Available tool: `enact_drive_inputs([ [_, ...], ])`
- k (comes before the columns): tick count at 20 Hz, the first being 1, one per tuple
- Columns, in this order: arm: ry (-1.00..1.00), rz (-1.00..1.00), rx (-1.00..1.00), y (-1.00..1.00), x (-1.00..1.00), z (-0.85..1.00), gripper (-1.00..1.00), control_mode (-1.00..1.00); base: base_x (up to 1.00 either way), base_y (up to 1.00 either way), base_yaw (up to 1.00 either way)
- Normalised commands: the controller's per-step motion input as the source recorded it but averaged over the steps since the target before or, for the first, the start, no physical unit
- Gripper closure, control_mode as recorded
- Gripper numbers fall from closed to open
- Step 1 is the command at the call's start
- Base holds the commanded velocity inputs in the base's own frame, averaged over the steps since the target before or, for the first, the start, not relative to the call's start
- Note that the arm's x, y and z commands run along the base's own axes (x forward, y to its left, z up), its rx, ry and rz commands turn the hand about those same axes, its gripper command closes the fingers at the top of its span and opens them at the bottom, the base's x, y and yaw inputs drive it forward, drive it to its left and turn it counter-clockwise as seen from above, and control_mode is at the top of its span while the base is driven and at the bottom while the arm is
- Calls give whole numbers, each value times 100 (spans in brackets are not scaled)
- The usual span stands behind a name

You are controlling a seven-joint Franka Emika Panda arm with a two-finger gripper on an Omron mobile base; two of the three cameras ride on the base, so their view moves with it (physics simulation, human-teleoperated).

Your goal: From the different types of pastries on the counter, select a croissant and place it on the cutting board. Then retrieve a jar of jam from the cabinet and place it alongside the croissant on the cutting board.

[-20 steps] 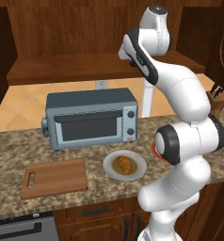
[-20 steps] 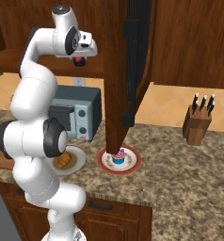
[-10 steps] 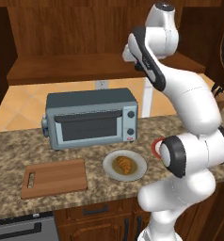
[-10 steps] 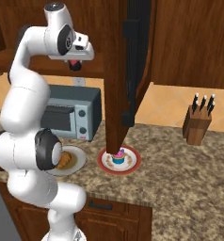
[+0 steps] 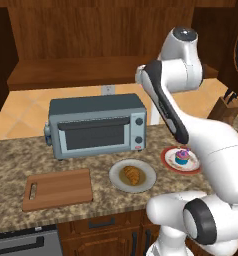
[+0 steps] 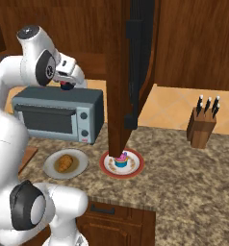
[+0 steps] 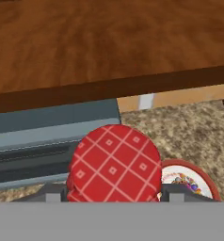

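Red-chequered on top, the jar of jam (image 7: 115, 164) sits between the two tips of the pincer (image 7: 114, 195), which is clenched on its sides. That grip makes sense, since the jar has to be carried from the cabinet down to the board. In the right base view the pincer (image 6: 66, 82) hangs in the air with the jar (image 6: 66, 87) just under it, clear of any surface.

Below and beyond the jar is the grey-blue toaster oven (image 6: 58, 113). Just beyond and above the pincer runs the dark wooden shelf of the cabinet (image 7: 109, 47).

Lower and nearer the robot, the croissant (image 5: 132, 174) lies on a round grey plate (image 5: 146, 182) on the table (image 5: 6, 160), not yet on the cutting board (image 5: 58, 189). The board lies bare well below and in front of the oven, to the left. To the other side below, the cupcake (image 5: 181, 157) stands on a red-rimmed plate (image 5: 167, 159). A knife block (image 6: 203, 127) is well apart.

By my reading, the carry down to the board is the step in hand, and it should leave room there for the croissant.

As for the arm, it stands tall and folded, elbow low, forearm angled up, and hand tipped forward and down in front of the oven
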Motion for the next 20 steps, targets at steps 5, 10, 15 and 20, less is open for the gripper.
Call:
enact_drive_inputs([
  [5,17,-4,0,22,-58,-17,100,-100,0,0,0],
  [10,36,0,0,88,-56,0,100,-100,0,0,0],
  [15,32,-4,2,100,-90,-3,100,-100,0,0,0],
  [20,10,-3,17,66,-96,-35,100,-100,0,0,0],
])
